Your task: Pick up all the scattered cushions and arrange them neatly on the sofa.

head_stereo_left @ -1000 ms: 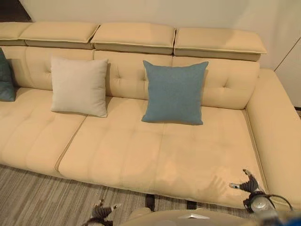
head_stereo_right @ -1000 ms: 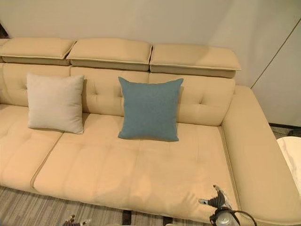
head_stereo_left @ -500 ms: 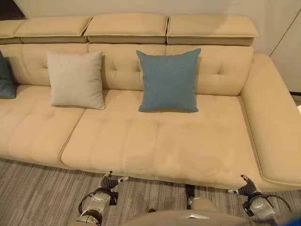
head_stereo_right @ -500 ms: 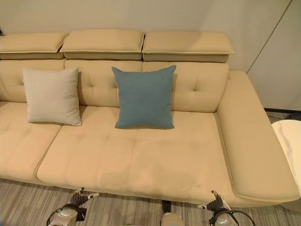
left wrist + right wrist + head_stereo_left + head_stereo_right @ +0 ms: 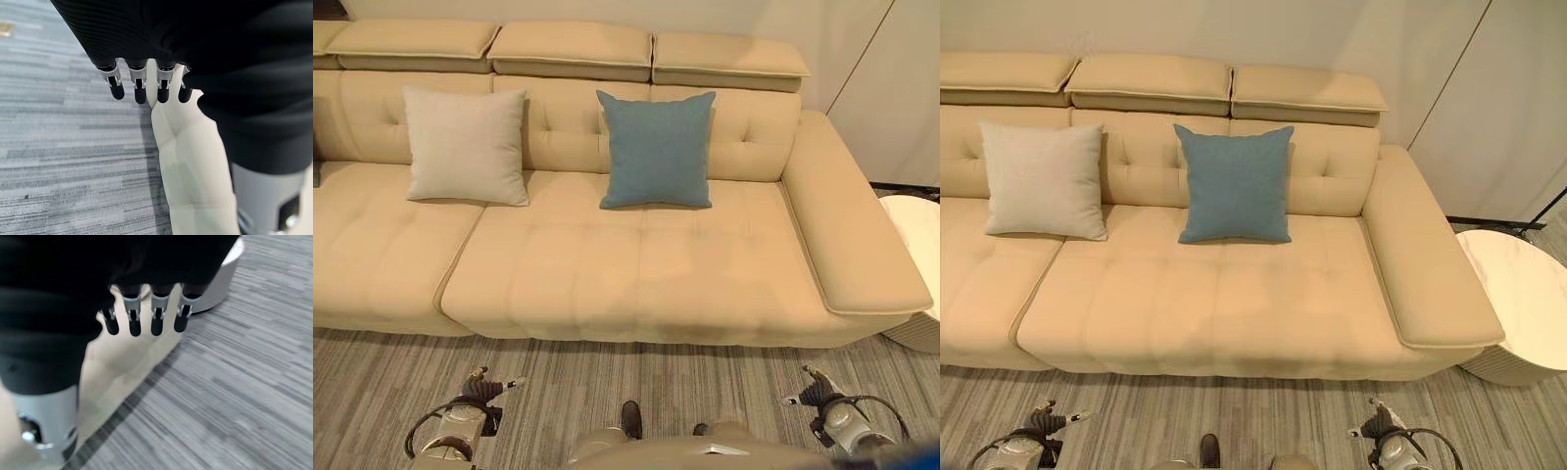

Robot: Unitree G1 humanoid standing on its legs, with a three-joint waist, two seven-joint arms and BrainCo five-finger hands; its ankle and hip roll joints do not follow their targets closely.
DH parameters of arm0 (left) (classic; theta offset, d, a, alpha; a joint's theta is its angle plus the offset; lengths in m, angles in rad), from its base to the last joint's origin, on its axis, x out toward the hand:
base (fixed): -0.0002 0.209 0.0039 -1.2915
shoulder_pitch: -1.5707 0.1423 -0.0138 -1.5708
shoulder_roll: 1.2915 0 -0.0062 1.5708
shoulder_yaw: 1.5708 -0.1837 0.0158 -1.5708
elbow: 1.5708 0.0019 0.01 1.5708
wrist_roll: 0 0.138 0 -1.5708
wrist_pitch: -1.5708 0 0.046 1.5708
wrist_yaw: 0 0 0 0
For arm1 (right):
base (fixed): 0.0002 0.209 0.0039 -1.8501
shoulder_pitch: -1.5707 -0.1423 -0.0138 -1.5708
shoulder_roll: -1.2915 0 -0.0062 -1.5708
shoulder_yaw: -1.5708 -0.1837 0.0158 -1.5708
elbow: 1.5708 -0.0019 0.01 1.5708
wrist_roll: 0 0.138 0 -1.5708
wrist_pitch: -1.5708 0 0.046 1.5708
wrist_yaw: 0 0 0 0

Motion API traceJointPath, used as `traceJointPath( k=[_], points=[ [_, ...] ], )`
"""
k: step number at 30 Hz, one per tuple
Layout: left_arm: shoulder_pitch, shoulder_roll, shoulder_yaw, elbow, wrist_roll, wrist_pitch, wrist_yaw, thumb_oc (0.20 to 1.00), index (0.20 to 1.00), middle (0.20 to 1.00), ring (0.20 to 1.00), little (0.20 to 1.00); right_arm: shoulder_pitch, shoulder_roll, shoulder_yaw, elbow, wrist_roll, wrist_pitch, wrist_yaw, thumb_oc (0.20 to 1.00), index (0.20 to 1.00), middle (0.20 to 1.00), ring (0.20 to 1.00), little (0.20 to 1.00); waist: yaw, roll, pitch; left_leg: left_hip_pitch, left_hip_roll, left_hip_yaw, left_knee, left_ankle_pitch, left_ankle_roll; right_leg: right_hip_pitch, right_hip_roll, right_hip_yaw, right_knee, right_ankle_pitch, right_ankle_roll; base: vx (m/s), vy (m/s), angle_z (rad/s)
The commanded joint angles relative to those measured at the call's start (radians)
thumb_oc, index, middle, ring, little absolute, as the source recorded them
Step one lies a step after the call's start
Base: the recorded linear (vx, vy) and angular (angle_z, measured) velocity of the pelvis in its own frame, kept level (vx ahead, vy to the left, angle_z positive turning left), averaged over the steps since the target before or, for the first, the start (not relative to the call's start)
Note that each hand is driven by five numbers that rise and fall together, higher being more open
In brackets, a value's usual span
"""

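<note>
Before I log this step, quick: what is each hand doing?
Left hand: open, holding nothing, over the carpet.
Right hand: open, holding nothing, near the sofa edge.

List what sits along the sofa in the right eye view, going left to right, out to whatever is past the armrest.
Beige cushion → blue cushion → sofa armrest → round white side table.

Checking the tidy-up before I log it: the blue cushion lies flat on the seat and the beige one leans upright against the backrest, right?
Not quite. The blue cushion is not lying flat: in the left eye view it stands upright against the sofa's backrest, as the beige cushion does to its left. The rest holds.
</note>
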Motion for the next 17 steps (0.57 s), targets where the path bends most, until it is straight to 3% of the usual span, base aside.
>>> traceJointPath(
  k=[1,15,17],
  points=[
    [0.005,-0.005,0.023,-0.007,0.008,-0.031,0.017,1.0,1.0,1.0,1.0,1.0,0.004,-0.046,-0.004,-0.014,0.035,0.007,-0.017,1.0,1.0,1.0,1.0,1.0,-0.014,-0.022,-0.012,0.069,0.031,-0.097,0.043,-0.139,-0.021,-0.012,-0.005,-0.01,-0.078,0.15,0.024,0.03,-0.128,0.05],
    [0.036,-0.043,0.003,0.019,0.01,-0.007,-0.025,1.0,1.0,1.0,1.0,1.0,0.019,-0.03,-0.012,0.035,0.034,0.01,-0.017,1.0,1.0,1.0,1.0,1.0,-0.007,-0.006,-0.017,0.121,0.048,-0.101,0.0,-0.118,-0.038,0.061,0.008,-0.04,-0.166,0.159,0.019,0.01,-0.015,0.04],
    [0.007,-0.084,-0.024,-0.018,0.017,-0.01,-0.011,1.0,1.0,1.0,1.0,1.0,0.02,-0.017,-0.007,0.019,0.032,0.012,-0.019,1.0,1.0,1.0,1.0,1.0,-0.008,-0.008,-0.016,0.122,0.046,-0.101,-0.005,-0.117,-0.037,0.06,0.007,-0.041,-0.166,0.161,0.02,0.0,0.0,0.0]
  ],
)
